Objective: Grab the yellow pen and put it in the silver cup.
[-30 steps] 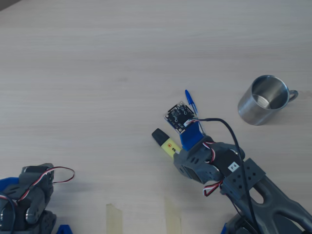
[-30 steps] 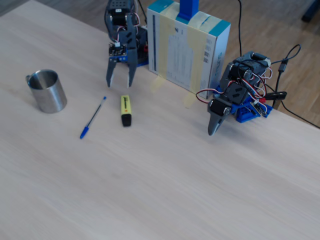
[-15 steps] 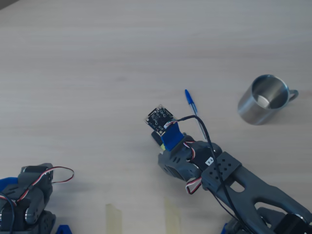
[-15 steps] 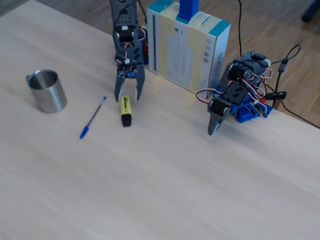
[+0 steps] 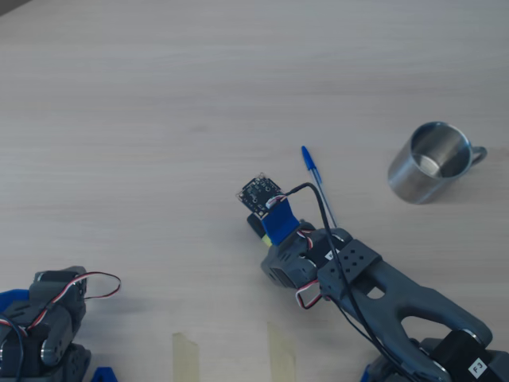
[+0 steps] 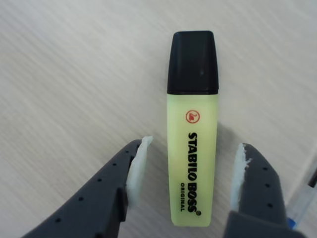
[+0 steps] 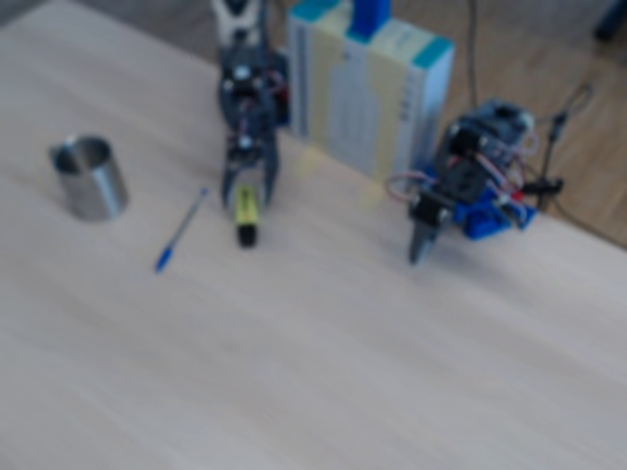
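Pale wood-grain table, plain; in the fixed view (blurred) wood floor behind it, plus a taped box and a second parked arm at the far edge. Two tape strips at the near edge in the overhead view.

Pen flat on the table, black cap pointing away from the wrist camera. Gripper part open, one finger each side of the barrel, both clear of it, nothing gripped.

Versus 0.5 s ago: arm lower and further over the pen; overhead now shows only a sliver of yellow.

Blue ballpoint just beside on the cup side. Cup upright, well apart, bare table between.
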`<state>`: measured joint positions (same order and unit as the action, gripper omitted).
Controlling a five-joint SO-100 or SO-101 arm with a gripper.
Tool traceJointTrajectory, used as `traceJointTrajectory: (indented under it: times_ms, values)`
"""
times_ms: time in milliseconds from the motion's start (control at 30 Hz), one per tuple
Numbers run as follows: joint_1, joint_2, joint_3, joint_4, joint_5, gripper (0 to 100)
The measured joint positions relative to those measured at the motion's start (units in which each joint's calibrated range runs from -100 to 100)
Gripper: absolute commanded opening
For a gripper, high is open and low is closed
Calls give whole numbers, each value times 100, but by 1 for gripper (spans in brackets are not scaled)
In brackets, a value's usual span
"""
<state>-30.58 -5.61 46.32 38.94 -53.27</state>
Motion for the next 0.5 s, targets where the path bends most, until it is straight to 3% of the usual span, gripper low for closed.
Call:
traceJointTrajectory:
  times_ms: [500]
  values:
    - [218,674,-81,-159,-10,28]
